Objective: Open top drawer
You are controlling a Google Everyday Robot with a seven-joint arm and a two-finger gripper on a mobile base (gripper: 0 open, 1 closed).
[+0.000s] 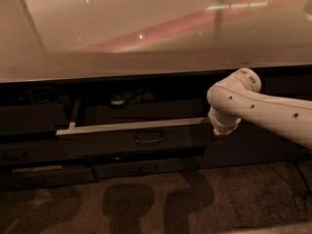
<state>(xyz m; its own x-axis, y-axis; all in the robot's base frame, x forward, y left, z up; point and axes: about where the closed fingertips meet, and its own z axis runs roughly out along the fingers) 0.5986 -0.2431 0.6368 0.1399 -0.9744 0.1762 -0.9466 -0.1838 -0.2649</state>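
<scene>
the gripper (223, 129) sits at the right end of the top drawer (112, 141), low against the pale rim. the white arm (265, 112) that reaches in from the right covers most of it, so i cannot tell whether it is spread or closed, or whether it touches the drawer front. the top drawer stands partly pulled out below the tabletop (146, 38), with its small handle (148, 139) in the middle of the dark front. a few dim things (125, 98) lie at the back of the opening, too dark to name. a lower drawer (146, 168) is shut beneath it. the arm is cut off by the right edge. blurred shadows fall on the floor (204, 208).
</scene>
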